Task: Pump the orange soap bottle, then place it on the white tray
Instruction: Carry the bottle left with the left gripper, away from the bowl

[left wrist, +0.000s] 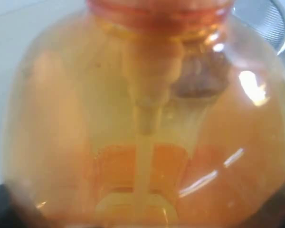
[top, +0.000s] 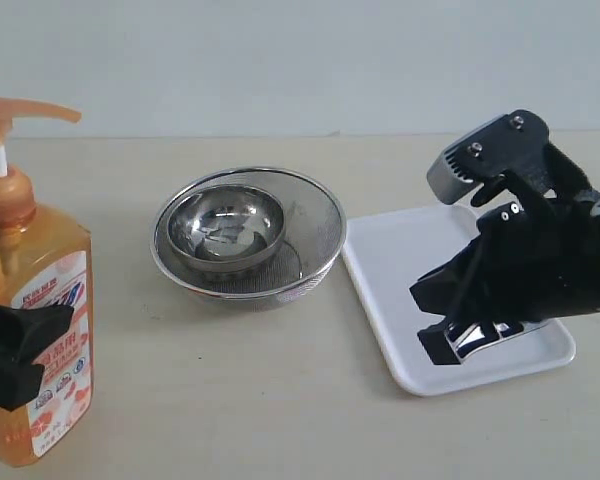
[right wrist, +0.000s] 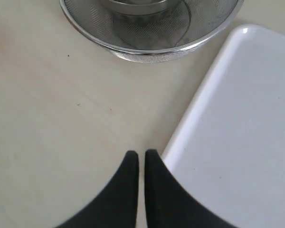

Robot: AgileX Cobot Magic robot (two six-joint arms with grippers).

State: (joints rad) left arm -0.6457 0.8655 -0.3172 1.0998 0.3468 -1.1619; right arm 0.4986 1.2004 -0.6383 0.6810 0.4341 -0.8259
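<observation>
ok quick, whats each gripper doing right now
left gripper: closed on the orange soap bottle
right gripper: shut, holding nothing

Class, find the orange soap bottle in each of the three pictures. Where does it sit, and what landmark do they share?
Exterior view: the soap bottle stands at the far left edge.
Left wrist view: it fills almost the whole picture, seen close up.
Right wrist view: only a thin orange sliver at one edge, probably the bottle.
Shared landmark: the mesh bowl, which is partly visible in all three.
</observation>
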